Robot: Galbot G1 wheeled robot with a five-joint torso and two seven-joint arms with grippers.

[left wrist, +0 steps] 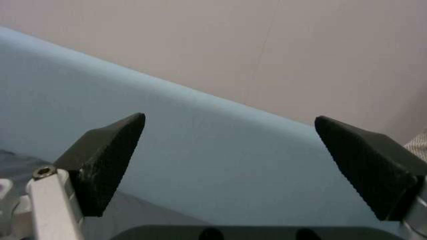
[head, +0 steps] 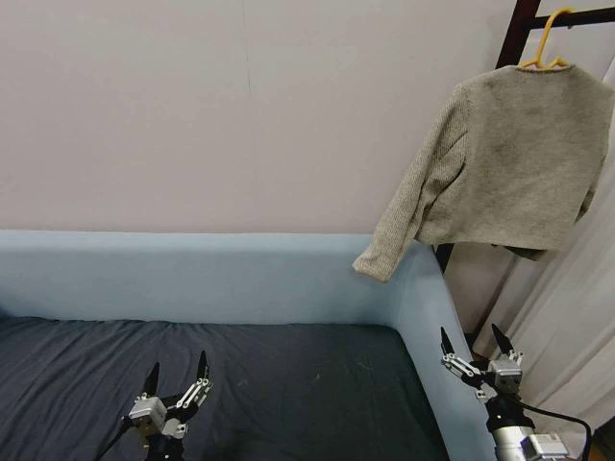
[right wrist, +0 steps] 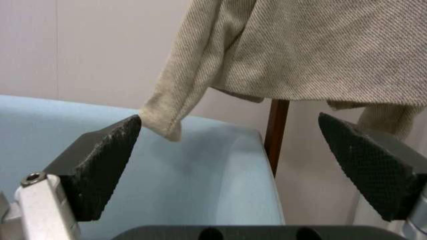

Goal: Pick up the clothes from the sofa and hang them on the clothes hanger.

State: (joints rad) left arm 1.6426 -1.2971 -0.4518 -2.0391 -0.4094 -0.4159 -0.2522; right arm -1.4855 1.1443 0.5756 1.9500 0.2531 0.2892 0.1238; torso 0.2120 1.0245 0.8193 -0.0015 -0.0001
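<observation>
Beige knit sweater (head: 509, 163): up on the yellow hanger (head: 548, 43) at the rack (head: 514, 34), one sleeve dangling by the sofa (head: 240, 279) corner.
Left gripper (head: 178, 373): low over the sofa seat, jaws spread, empty.
Right gripper (head: 473, 346): beside the sofa arm, jaws wide apart, empty.

Unobstructed room lies over the sofa (head: 58, 279) seat cushion (head: 288, 384) around the left end effector (head: 178, 363), jaws spread, bounded by the backrest (head: 211, 279) behind and the armrest (head: 428, 327) to the right. The right end effector (head: 469, 331), jaws spread, stands outside that armrest, confined between it and the curtain (head: 577, 317). Above, the sweater (head: 514, 154) overhangs, its sleeve cuff (right wrist: 162, 122) just above the armrest, with the rack post (right wrist: 274, 132) behind.
</observation>
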